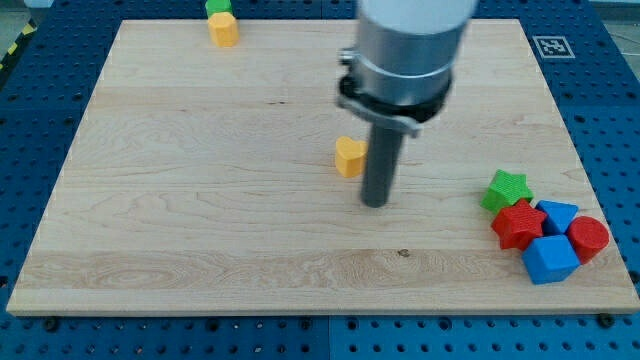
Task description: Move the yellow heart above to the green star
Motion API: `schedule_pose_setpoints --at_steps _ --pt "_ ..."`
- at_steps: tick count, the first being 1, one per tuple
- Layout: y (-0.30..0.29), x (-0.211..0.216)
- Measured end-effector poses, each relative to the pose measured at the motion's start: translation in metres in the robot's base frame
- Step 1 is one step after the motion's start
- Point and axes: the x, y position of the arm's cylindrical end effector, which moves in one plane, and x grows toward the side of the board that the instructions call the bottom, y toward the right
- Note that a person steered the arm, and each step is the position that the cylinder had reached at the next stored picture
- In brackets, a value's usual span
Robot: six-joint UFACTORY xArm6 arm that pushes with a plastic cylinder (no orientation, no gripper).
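Note:
The yellow heart (349, 157) lies near the middle of the wooden board (200, 200). The green star (506, 189) sits at the view's right, at the top left of a cluster of blocks. My tip (375, 203) rests on the board just right of and below the yellow heart, very close to it, and well left of the green star. The arm's grey body hides the board above the heart's right side.
Touching the green star are a red block (517, 224) and a blue block (549, 259). At the top left a yellow block (223, 29) sits below a green block (218, 6).

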Motion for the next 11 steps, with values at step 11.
schedule_pose_setpoints --at_steps 11 --pt "0.145 -0.104"
